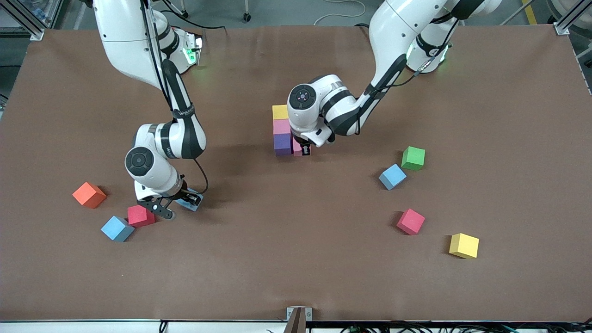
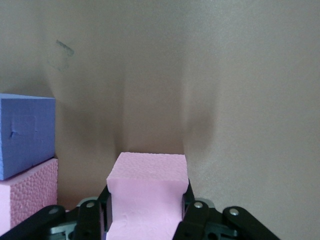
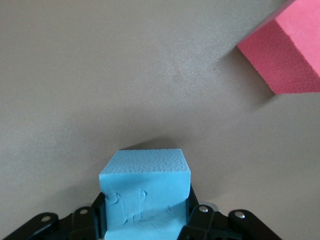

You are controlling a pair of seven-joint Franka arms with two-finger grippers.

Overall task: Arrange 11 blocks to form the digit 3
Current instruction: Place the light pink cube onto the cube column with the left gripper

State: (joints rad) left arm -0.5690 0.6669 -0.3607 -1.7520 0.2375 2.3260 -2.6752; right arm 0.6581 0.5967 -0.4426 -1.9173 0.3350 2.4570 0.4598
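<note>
Pink cube (image 2: pixel 146 192) gripped in your left hand (image 1: pixel 304 150), touching the purple one (image 1: pixel 282 143): a skewed release nudges the column. Right hand (image 1: pixel 178 203) is closing on a blue cube (image 3: pixel 145 192) at the bench's 8 o'clock.

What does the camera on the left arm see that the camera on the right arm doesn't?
Only the left wrist view shows the left claw shut on a pink cube, with a purple cube and another pink cube touching each other beside it. Only the right wrist view shows the right claw around a light blue cube, with a red cube lying apart from it. Both show black claw fingers either side of a foam cube, and the brown table.
</note>
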